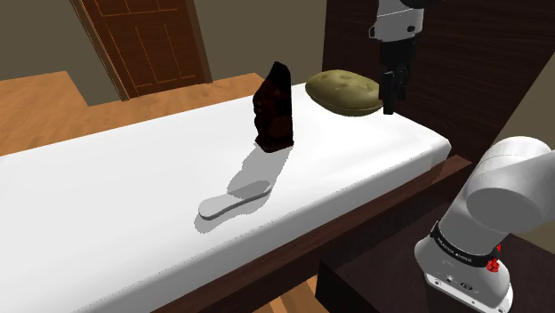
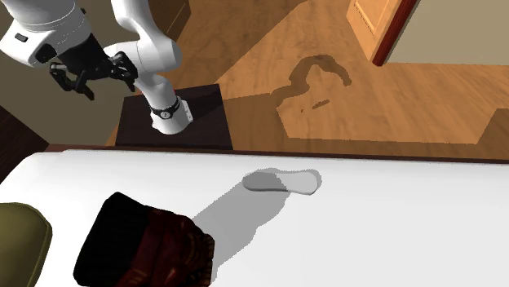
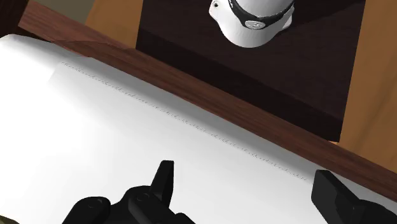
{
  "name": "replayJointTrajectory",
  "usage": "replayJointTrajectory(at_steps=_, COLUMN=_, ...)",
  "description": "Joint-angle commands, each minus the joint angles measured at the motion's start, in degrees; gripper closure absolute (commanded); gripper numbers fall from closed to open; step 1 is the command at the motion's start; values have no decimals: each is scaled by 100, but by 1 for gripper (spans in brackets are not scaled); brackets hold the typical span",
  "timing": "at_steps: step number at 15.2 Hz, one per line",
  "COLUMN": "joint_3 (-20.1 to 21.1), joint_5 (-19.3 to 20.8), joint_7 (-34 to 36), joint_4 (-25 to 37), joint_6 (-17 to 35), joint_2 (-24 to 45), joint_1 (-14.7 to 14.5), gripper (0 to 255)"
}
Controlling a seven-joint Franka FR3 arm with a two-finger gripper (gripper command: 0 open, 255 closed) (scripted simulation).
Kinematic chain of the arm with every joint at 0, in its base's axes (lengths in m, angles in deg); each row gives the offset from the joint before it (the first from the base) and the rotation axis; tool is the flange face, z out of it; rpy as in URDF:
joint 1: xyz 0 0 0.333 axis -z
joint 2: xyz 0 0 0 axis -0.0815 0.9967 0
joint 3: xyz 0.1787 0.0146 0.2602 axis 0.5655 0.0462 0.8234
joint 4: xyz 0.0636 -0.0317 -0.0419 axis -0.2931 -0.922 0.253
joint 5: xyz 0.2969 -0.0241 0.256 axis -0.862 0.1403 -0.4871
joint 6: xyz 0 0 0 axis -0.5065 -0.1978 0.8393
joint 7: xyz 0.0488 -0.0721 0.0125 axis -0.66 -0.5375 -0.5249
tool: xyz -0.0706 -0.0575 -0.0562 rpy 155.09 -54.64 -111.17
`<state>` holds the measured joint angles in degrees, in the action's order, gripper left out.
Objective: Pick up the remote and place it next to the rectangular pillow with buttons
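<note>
Pincer [image 1: 391,103] wide open, empty, hovering near olive pillow [image 1: 345,92]; remote [image 1: 236,201] untouched on bed [image 1: 107,196]; pick and place both left.

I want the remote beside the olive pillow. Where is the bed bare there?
Bare sheet lies between the olive pillow and the bed's edge by the stand, about under the open claw. The gap toward the dark upright cushion is tighter. The widest bare stretch is beyond the remote, at the shoulder view's left.
</note>
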<state>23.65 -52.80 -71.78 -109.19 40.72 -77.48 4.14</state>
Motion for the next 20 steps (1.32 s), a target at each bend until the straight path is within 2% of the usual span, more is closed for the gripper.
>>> replayJointTrajectory(at_steps=1, joint_3=0, joint_5=0, joint_7=0, joint_4=0, joint_6=0, joint_2=0, joint_1=0, gripper=0)
replayJointTrajectory(at_steps=10, joint_3=269, joint_5=-256, joint_7=-574, joint_4=120, joint_6=1482, joint_2=1327, joint_1=-641, gripper=0)
replayJointTrajectory(at_steps=20, joint_3=686, joint_5=-441, joint_7=-1194, joint_4=703, joint_6=2781, joint_2=2877, joint_1=-1255, gripper=0)
